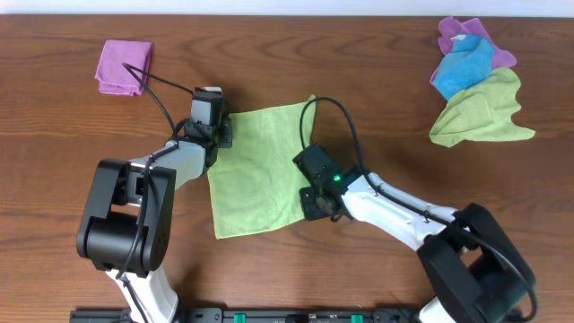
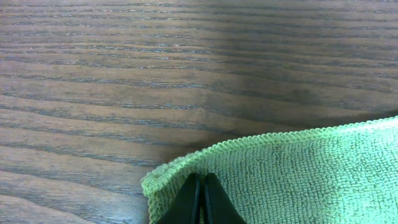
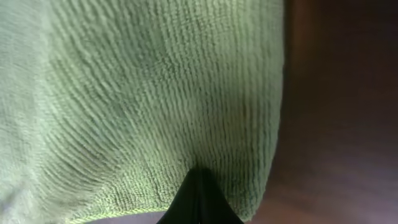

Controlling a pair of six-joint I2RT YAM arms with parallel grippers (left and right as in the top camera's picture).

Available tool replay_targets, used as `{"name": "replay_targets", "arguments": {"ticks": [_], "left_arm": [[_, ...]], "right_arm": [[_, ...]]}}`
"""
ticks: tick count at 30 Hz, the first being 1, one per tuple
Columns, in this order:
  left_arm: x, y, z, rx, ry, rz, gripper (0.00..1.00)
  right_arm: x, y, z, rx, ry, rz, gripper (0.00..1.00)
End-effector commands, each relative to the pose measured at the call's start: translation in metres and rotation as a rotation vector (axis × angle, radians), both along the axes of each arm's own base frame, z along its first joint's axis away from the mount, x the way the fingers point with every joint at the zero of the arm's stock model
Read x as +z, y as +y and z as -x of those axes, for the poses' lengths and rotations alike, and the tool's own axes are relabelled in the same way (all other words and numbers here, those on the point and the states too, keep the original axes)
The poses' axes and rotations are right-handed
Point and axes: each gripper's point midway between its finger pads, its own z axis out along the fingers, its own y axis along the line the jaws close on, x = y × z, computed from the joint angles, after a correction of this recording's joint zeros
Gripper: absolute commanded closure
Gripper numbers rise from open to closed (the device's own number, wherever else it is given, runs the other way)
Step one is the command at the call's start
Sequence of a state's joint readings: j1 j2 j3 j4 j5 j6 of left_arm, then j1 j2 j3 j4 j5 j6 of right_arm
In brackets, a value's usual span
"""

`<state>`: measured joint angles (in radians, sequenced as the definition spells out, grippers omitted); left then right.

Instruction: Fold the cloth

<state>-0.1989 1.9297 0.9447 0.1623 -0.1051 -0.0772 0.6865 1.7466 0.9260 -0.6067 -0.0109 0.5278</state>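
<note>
The cloth (image 1: 256,170), bright lime-green, lies mostly flat in the middle of the wooden table. My left gripper (image 1: 218,135) is at its far left corner. In the left wrist view the fingertips (image 2: 200,180) are pressed together on the cloth (image 2: 298,174) just inside that hemmed corner. My right gripper (image 1: 309,202) sits at the cloth's near right edge. In the right wrist view its black tips (image 3: 198,177) are shut on the cloth (image 3: 137,93), which rises slightly and fills most of the frame.
A small folded purple cloth (image 1: 123,66) lies at the far left. A crumpled pile (image 1: 475,85) of purple, blue and olive-green cloths sits at the far right. My right arm's cable arches over the cloth's area.
</note>
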Motion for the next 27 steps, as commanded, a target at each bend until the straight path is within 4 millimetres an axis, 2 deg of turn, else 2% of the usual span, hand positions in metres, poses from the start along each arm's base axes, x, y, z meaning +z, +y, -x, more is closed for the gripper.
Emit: {"name": "replay_targets", "arguments": {"ticks": [1,7,14,18,19,21,23,27], "left_arm": [[-0.035,0.01,0.024,0.003,0.119,-0.04,0.94],[-0.037,0.011,0.027,0.005,0.133,-0.042,0.94],[-0.036,0.011,0.026,0.005,0.128,-0.041,0.94],[-0.03,0.011,0.022,0.005,0.11,-0.038,0.94],[-0.018,0.009,0.016,0.005,0.08,-0.032,0.94],[0.001,0.008,0.009,0.007,0.033,-0.021,0.94],[0.027,0.006,0.001,0.008,-0.029,-0.009,0.93],[0.073,0.005,-0.003,0.022,-0.123,0.023,0.91]], "right_arm": [[-0.031,-0.042,0.043,-0.184,0.179,0.147,0.99],[-0.028,-0.056,0.062,-0.329,0.246,0.215,0.99],[-0.022,-0.047,0.074,-0.332,0.325,0.176,0.98],[-0.005,-0.041,0.068,-0.322,0.29,0.133,0.98],[0.009,-0.036,0.061,-0.306,0.246,0.087,0.98],[0.025,-0.032,0.055,-0.275,0.191,0.035,0.98],[0.041,-0.028,0.05,-0.251,0.142,-0.013,0.83],[0.069,-0.027,0.042,-0.227,0.04,-0.076,0.67]]}}
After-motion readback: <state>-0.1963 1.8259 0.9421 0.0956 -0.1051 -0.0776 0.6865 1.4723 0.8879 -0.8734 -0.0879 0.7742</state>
